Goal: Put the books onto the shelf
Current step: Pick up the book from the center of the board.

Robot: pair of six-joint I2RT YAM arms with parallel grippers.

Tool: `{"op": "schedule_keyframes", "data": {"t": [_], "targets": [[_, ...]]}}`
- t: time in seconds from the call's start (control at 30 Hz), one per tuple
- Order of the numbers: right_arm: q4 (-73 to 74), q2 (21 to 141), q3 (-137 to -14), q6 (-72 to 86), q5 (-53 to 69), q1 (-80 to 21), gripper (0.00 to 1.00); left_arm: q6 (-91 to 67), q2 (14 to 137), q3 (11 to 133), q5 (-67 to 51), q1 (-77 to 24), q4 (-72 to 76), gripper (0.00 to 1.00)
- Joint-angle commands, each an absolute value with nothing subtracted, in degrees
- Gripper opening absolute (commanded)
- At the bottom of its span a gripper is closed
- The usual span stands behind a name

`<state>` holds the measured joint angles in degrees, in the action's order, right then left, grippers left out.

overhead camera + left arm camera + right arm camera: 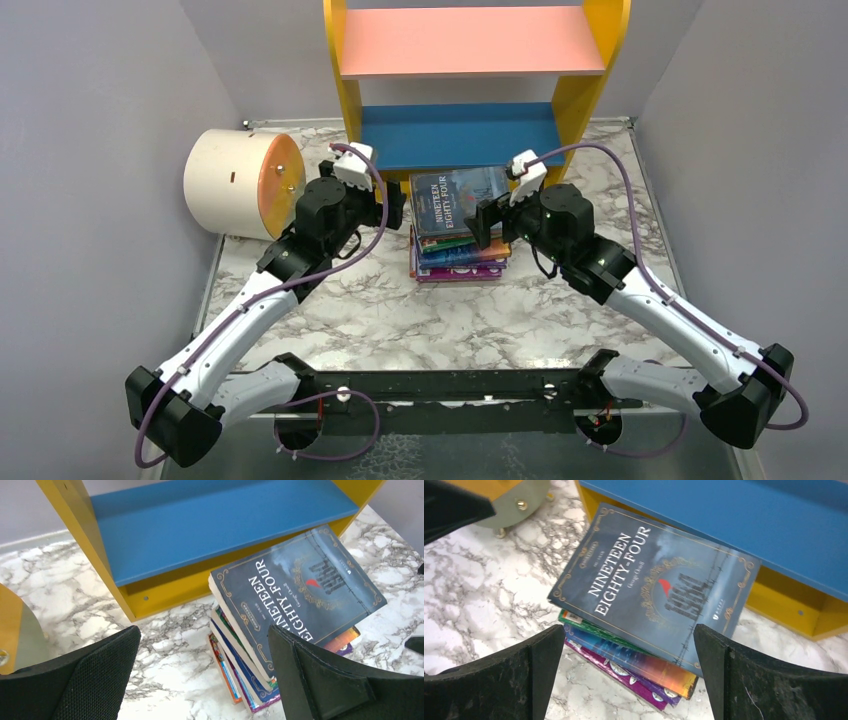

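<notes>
Flanking books point(458, 205), L end effector point(204, 647) & R end effector point(629, 642) wide open, empty, shelf point(460, 135) behind

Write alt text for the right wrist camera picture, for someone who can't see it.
A stack of paperbacks, topped by a dark blue Nineteen Eighty-Four, lies on a marble table just in front of a bookcase's blue lower board. The two black fingers of the robot's open right hand frame the bottom of the picture.
</notes>
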<state>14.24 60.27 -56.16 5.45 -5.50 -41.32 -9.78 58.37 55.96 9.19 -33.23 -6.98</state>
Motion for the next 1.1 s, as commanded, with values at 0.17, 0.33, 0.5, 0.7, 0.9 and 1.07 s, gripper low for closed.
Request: {"op": "schedule_keyframes", "data": {"t": [0.17,0.33,0.5,0.7,0.9,1.07], "targets": [[22.2,62.4,-58.2,18.8,-16.2,-40.1,1.00,-14.4,59.2,51.9,4.4,-33.3,-4.4,0.95],[20.8,60.7,-55.0,23.5,-9.6,-33.6,1.00,-16.4,59.0,49.6,2.8,-33.4,-1.3,0.95],[17.6,59.5,-51.5,24.9,2.4,-24.2,1.00,-17.6,60.3,49.1,1.5,-33.3,0.2,0.95],[15.2,60.8,-49.9,24.8,4.9,-24.0,1.00,-19.0,62.8,48.2,-0.4,-33.4,2.7,0.95],[11.5,62.0,-48.6,25.3,8.1,-24.0,1.00,-19.7,64.5,47.3,-1.2,-33.3,4.7,0.95],[9.7,63.6,-48.8,25.4,10.5,-24.0,1.00,-20.5,65.8,46.7,-1.7,-33.4,6.3,0.95]]}}
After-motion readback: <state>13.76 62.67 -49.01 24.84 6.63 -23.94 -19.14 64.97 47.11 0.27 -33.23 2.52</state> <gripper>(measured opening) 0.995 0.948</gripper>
